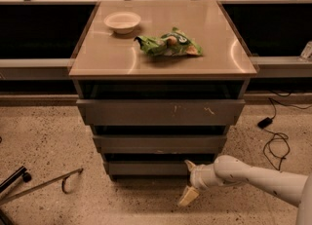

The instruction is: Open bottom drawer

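Speckled terrazzo flooring spreads beneath a grey metal desk (pixel 222 48) with three stacked drawers, and low at its right front corner hangs the pincer (pixel 188 180), carried on a pale arm (pixel 258 176) that reaches in from the lower right. Its two cream fingers are spread wide apart and hold nothing. The upper finger (pixel 189 165) sits at the right end of the bottom drawer (pixel 146 168), touching its front or just beside it; which of the two I cannot tell. The lower finger (pixel 187 196) points down toward the floor, clear of the drawer.

That bottom drawer is the lowest and narrowest-looking front, plain and handleless, and it looks shut or very nearly so, with none of its tray interior showing. I judge the task barely begun: the approach is made, but hooking the front edge and pulling it out are both left to do.

Above it are the middle drawer (pixel 159 144) and then the top drawer (pixel 161 112), whose front carries pale scratches. On the desk's top lie a green snack bag (pixel 168 45) and, well apart toward the back left, a shallow cream bowl (pixel 122 22). A black cable (pixel 276 142) loops across the floor at right, and a thin metal rod (pixel 46 183) lies at left.
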Motion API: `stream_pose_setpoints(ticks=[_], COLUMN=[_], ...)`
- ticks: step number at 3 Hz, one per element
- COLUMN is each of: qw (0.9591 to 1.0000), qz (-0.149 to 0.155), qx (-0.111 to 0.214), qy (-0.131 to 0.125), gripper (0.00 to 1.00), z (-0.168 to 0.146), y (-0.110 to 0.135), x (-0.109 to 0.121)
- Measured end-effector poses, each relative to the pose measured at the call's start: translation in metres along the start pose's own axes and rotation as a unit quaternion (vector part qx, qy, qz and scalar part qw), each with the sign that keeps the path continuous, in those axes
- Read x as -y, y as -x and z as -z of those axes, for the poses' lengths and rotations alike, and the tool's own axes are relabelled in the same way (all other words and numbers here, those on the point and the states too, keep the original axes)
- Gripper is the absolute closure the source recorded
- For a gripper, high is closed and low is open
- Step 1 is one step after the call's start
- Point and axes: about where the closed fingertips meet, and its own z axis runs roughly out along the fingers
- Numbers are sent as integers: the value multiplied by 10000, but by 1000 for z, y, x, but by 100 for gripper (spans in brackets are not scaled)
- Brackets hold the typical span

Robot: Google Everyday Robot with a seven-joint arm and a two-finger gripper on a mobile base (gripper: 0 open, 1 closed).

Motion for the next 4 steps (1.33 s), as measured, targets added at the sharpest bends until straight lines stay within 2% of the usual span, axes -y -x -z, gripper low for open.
stream_pose_setpoints(ticks=[1, 2, 3, 4], qw=[10000, 9996, 9983, 9969], qz=[-21, -61, -254, -487], qx=[5, -80, -78, -145], qy=[-3, -252, -518, -595], gripper=[0, 0, 0, 0], z=[-6, -32, -58, -74], y=[-1, -6, -15, -30], x=[2, 30, 56, 67])
